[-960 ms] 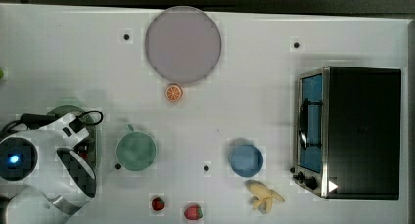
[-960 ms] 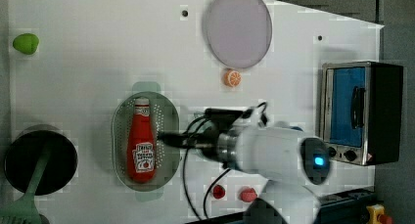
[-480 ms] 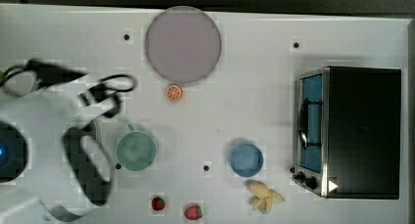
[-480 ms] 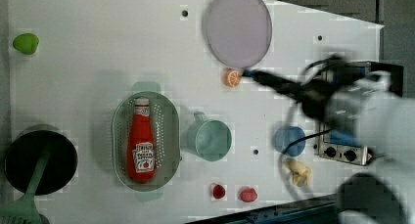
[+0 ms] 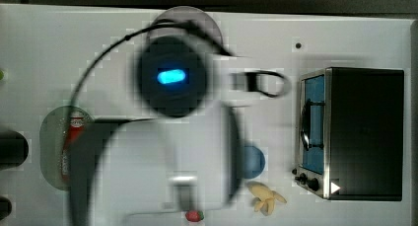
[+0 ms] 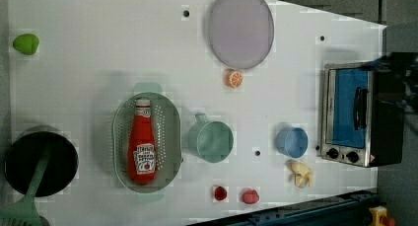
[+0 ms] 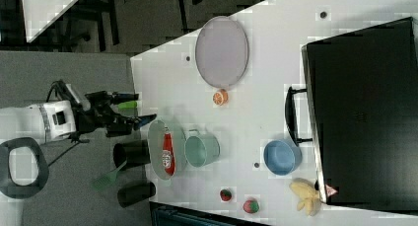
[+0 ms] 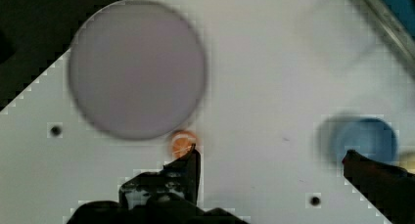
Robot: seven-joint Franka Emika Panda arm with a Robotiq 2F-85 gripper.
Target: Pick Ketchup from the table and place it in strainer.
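One Ketchup [image 6: 142, 146] bottle lying inside one strainer [image 6: 170, 137]. One claw [image 8: 269, 155], fingers spread wide and holding nothing, above bare table between one lilac plate [image 8: 137, 67] and one blue cup [image 8: 368, 138], well apart from the bottle; one orange slice [image 8: 180, 142] at one fingertip.

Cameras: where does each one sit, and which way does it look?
Top view: above the table, facing straight down; the arm looms blurred beneath.
Left view: overhead, facing down at Ketchup lying in the strainer.
Right view: high at one side, facing down; arm at the right view's left.
Wrist view: on the arm, facing down past the open tool at the plate.
Shared: left and right views both show Ketchup in the strainer.
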